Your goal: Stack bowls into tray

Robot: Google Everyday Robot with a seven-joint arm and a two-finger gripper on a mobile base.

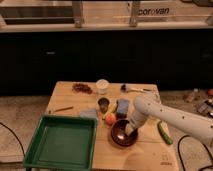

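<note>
The bowls (122, 133) sit nested on the desk (145, 159) at lower centre-right of the frame, just right of the empty green tray (61, 141) at lower left. The gripper (131, 129) reaches into their right side; I cannot tell how its fingers are set. A good lift probably needs a firm pinch on the rim, rising straight clear of the orange fruit (110, 119) touching the bowls' upper-left edge.

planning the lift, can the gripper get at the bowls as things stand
Probably yes. The gripper is already down at the bowls, at their right rim, and nothing sits between them. The orange fruit beside the rim looks clear of its side.
</note>
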